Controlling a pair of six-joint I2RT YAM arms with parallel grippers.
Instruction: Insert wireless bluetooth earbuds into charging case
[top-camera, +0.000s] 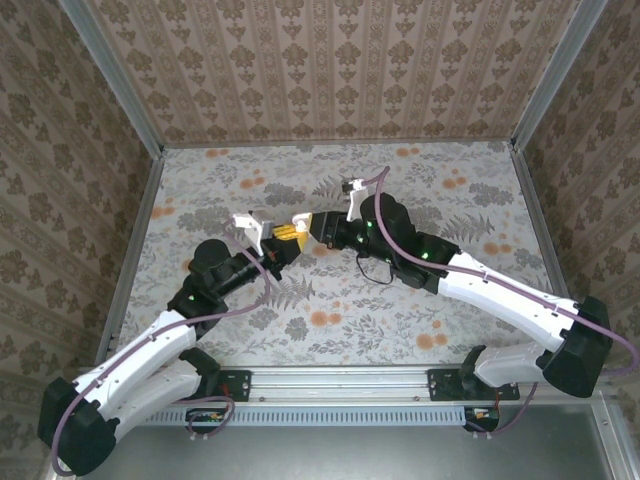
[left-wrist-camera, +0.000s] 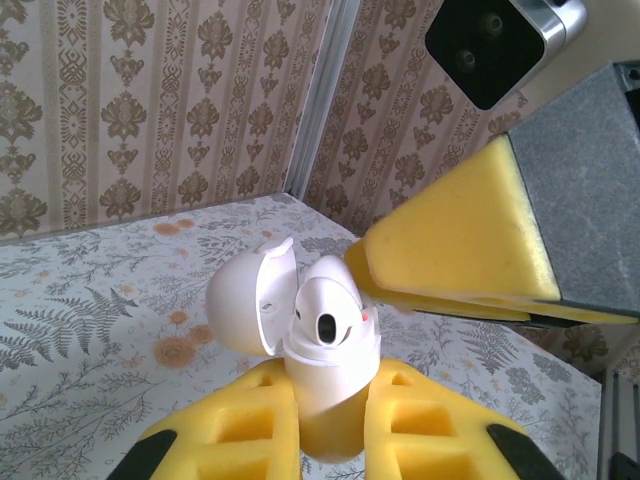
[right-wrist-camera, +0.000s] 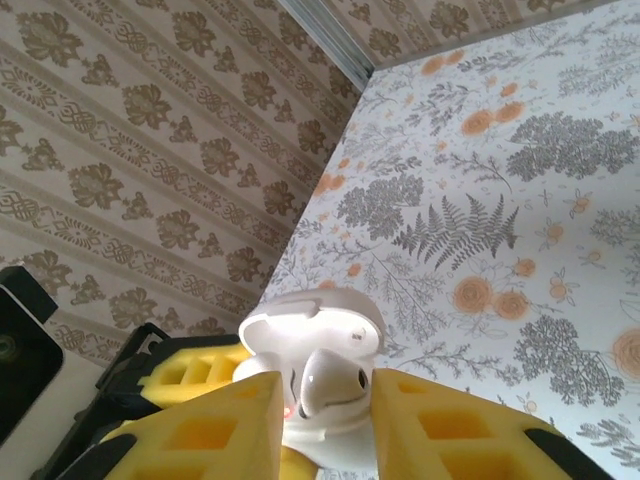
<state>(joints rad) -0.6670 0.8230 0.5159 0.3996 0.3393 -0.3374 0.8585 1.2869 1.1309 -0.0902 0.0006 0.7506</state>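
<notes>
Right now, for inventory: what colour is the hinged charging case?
Glossy white pebble-shaped charging case; left wrist view best.

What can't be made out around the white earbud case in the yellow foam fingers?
Left wrist view: lower body of the glossy white pebble-shaped charging case, buried between the foam fingers of the left gripper.
Both wrist views: its second slot, blocked by the white plastic earbud and open lid.
Right wrist view: whether the right gripper grips that earbud; fingertip contact unclear.
Top external view: case too small between the grippers.
</notes>
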